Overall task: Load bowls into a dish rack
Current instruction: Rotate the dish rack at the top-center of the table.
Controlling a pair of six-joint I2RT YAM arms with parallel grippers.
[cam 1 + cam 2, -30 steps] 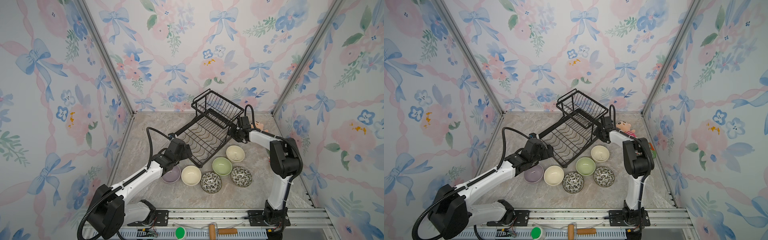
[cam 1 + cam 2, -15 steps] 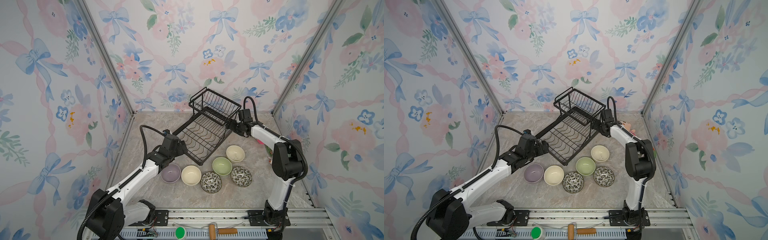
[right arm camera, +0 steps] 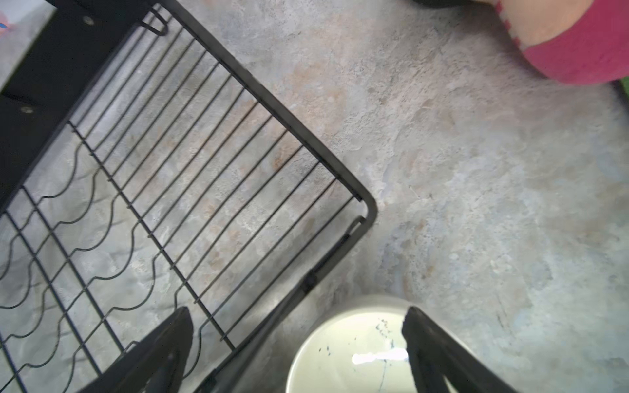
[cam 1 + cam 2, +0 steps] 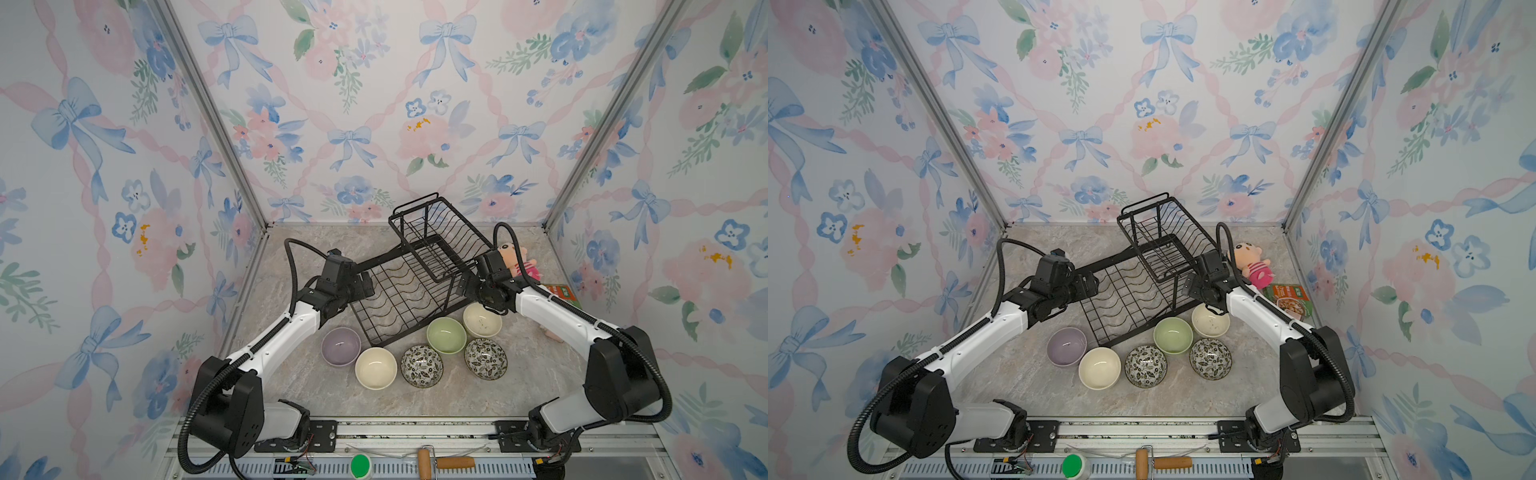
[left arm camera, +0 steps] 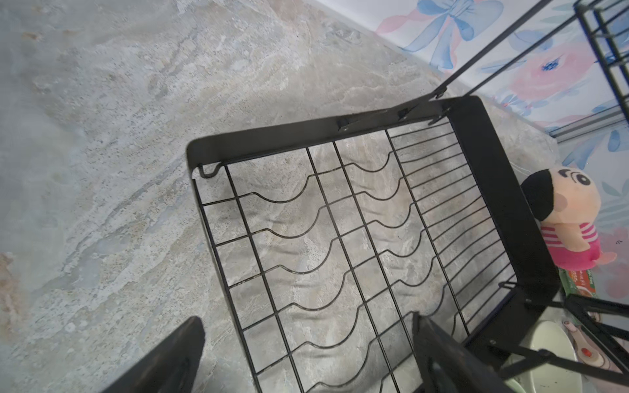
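The black wire dish rack [image 4: 409,291] [image 4: 1129,293] lies diagonally mid-table, its raised basket [image 4: 436,232] at the far end. In front of it, in both top views, sit a lavender bowl [image 4: 340,345], a cream bowl [image 4: 375,368], a leaf-patterned bowl [image 4: 421,365], a pale green bowl [image 4: 446,335], a second cream bowl [image 4: 482,319] [image 3: 354,354] and a second leaf-patterned bowl [image 4: 485,358]. My left gripper [image 4: 365,286] [image 5: 306,320] hangs open over the rack's left edge, holding nothing. My right gripper [image 4: 465,286] [image 3: 296,311] is open, straddling the rack's right corner bar above that cream bowl.
A plush doll [image 4: 515,259] and a green packet [image 4: 561,291] lie at the right behind my right arm. The floral walls close in on three sides. A wooden-handled tool [image 4: 444,461] and a white jar with a green lid [image 4: 360,465] sit on the front rail.
My right gripper has opened and let go of the rack's right side. The rack, lifted a moment ago, has come down nearer the bowls. My left gripper shifted slightly farther back.
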